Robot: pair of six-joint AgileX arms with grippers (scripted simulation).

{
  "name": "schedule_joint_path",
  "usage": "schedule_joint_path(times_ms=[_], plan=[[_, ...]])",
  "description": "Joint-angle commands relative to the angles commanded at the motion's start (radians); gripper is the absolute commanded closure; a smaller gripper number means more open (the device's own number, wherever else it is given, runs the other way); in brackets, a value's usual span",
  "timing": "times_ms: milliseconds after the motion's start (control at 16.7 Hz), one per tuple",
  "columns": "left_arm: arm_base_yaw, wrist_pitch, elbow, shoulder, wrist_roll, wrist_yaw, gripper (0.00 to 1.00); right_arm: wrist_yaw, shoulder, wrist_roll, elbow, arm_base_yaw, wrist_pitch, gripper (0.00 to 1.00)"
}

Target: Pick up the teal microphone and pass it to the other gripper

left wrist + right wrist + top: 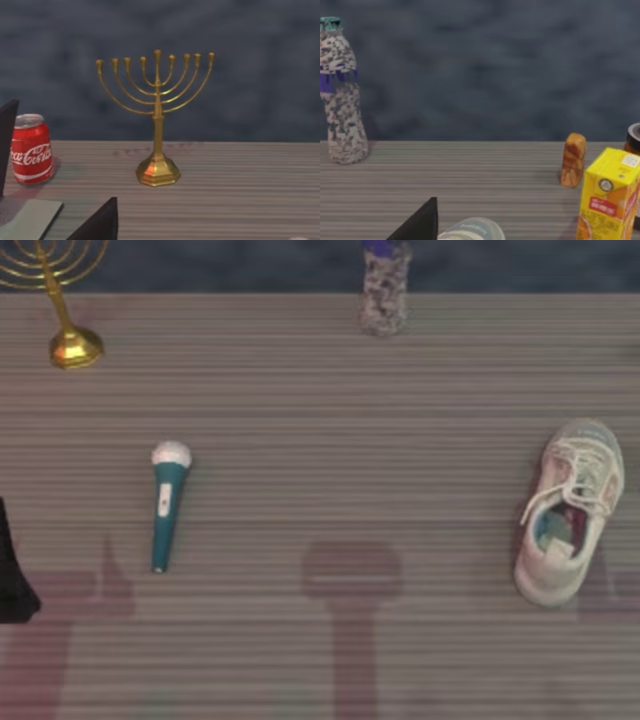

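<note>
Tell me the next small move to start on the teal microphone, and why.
Probably bring the left pincer, now at the table's left edge, over the teal microphone. It lies flat and untouched on the left half, white head toward the far edge. The sneaker sits far right, so the left arm looks nearer.

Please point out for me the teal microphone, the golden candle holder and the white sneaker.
teal microphone [166, 508]: top view, on its teal handle.
golden candle holder [157, 170]: left wrist view, on its base.
white sneaker [581, 482]: top view, on the laces.
</note>
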Motion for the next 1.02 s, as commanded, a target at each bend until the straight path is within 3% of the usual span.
schedule_joint_path(times_ms=[240, 480, 1020], plan=[[-0.007, -0.018, 0.027, 0.03, -0.006, 0.001, 0.0, 0.0, 0.0, 0.0, 0.0, 0.0, 0.0, 0.0], [-0.043, -0.116, 0.176, 0.219, -0.038, -0.001, 0.0, 0.0, 0.0, 0.0, 0.0, 0.0, 0.0, 0.0], [-0.17, -0.498, 0.717, 1.094, -0.154, -0.016, 0.0, 0.0, 0.0, 0.0, 0.0, 0.0, 0.0, 0.0]])
